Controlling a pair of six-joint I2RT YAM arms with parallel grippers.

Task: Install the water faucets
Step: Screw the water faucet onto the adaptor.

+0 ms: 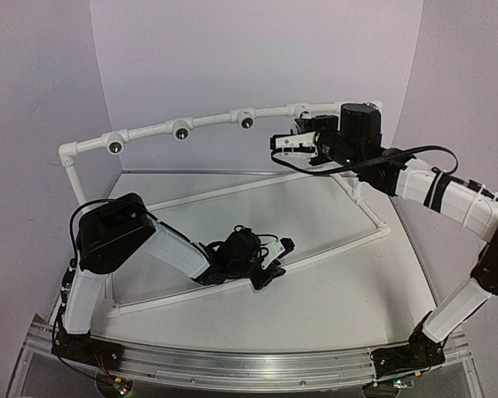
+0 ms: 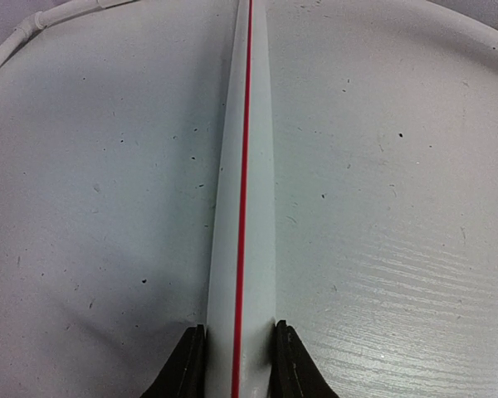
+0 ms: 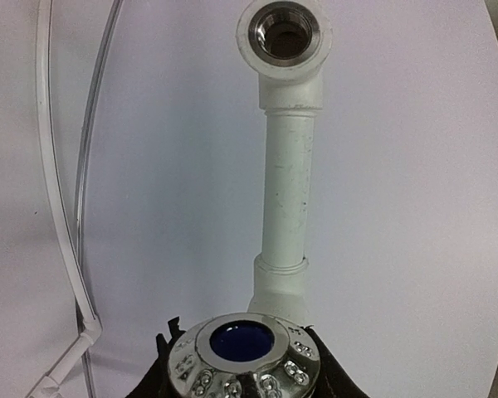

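My right gripper (image 3: 241,332) is shut on a water faucet (image 3: 242,352), of which I see a round chrome knob with a blue centre. It sits right in front of a white fitting on the pipe frame (image 3: 288,191). Whether it is seated in that fitting is hidden. One empty metal-threaded socket (image 3: 284,33) shows further along the pipe. From above, the right gripper (image 1: 295,143) is at the right end of the frame's raised rail (image 1: 207,124). My left gripper (image 2: 239,340) is shut on the frame's low white pipe with a red stripe (image 2: 242,166), which lies on the table.
Three dark round sockets (image 1: 182,131) face forward along the raised rail. A second low pipe (image 1: 232,189) crosses the table further back. A corner joint (image 1: 385,230) links the low pipes at the right. Purple walls close in behind and on both sides.
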